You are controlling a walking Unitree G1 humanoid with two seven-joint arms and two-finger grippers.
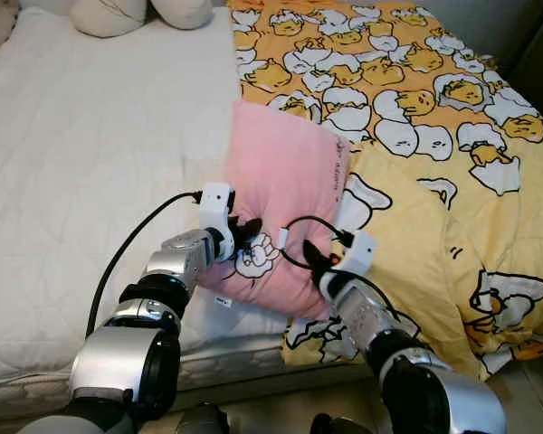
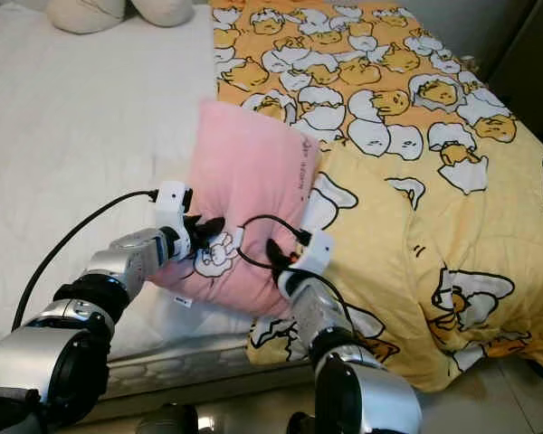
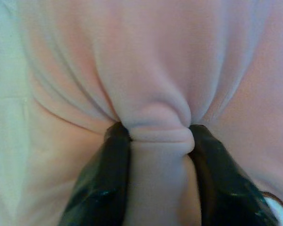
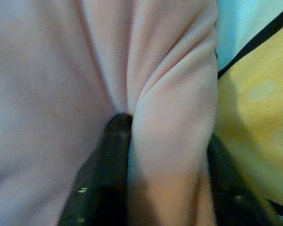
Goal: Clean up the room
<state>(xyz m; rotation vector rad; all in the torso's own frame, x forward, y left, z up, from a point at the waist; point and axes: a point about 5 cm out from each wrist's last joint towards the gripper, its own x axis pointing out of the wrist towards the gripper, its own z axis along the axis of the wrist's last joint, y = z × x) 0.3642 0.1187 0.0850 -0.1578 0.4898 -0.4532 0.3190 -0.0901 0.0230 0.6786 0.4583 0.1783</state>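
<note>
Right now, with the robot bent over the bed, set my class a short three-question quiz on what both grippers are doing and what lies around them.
1. True or false: the left gripper and the right gripper each pinch a fold of the soft pink pillow with the cartoon print.
2. Multiple choice: what lies directly on the robot's right of that pillow? A) a wooden chair B) the yellow duvet printed with cartoon eggs C) a laundry basket
3. Fill in: the pillow's left part rests on the ____ quilted mattress.

Key
1. True; both wrist views show pink cloth bunched between the black fingers.
2. B
3. white
</note>
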